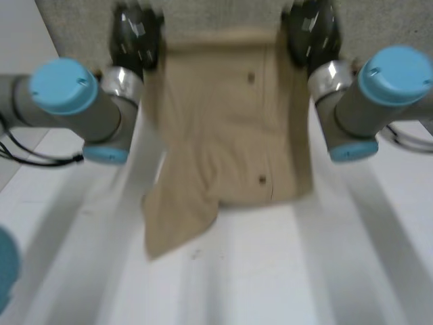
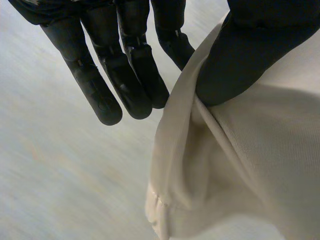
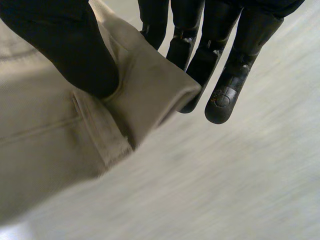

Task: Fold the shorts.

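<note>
The beige shorts [image 1: 233,128] hang spread in the air above the white table, waistband at the far side and the legs toward me, one leg [image 1: 177,217] reaching nearer than the other. My left hand [image 1: 135,37] is at the far left corner of the waistband. In the left wrist view its thumb [image 2: 240,60] presses on top of the shorts' edge [image 2: 225,160] with the fingers [image 2: 125,85] behind it, pinching the cloth. My right hand [image 1: 308,34] is at the far right corner. Its thumb [image 3: 75,55] pinches the waistband [image 3: 145,85], beside a belt loop, against the fingers [image 3: 220,75].
The white table [image 1: 270,271] stretches toward me from the shorts. A grey speckled surface [image 1: 223,17] lies past the table's far edge. Both forearms [image 1: 74,101] [image 1: 379,95] reach in along the two sides of the shorts.
</note>
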Robot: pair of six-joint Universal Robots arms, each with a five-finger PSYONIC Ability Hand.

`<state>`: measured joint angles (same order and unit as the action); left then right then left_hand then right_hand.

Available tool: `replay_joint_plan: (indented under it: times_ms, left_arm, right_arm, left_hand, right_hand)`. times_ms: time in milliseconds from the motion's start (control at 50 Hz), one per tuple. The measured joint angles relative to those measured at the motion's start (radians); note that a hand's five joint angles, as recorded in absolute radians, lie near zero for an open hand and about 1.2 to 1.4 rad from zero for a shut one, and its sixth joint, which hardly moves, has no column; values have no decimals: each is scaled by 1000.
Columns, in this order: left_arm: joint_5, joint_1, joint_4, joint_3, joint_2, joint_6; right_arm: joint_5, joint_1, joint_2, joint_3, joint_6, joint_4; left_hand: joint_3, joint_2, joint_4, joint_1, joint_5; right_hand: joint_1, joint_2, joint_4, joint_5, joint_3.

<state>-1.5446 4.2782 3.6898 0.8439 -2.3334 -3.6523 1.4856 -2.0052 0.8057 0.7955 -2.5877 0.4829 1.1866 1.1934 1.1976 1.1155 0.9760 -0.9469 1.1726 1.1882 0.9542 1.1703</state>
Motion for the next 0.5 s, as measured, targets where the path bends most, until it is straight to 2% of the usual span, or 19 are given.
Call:
replay_joint_plan:
  times_ms: [60,160,360,500]
  left_arm:
    - [-33,-15,180,95,133,-5]
    - [-38,-52,315,266,289,-6]
    - [-71,-117,305,607,387,-40]
    - [-203,-144,218,884,382,-71]
  right_arm:
    - [21,-8,101,48,56,152]
    - [1,-26,202,136,67,194]
    - [-26,-44,282,373,60,71]
    - [-51,-44,280,616,75,-88]
  left_hand:
    - [0,1,0,0,0]
    - [0,2,0,2,0]
    - [3,4,0,10,13]
    - [4,4,2,10,13]
  right_hand:
    - [0,0,0,0,0]
    - [0,0,0,10,9]
    - [-6,0,0,25,13]
    - [-6,0,0,27,13]
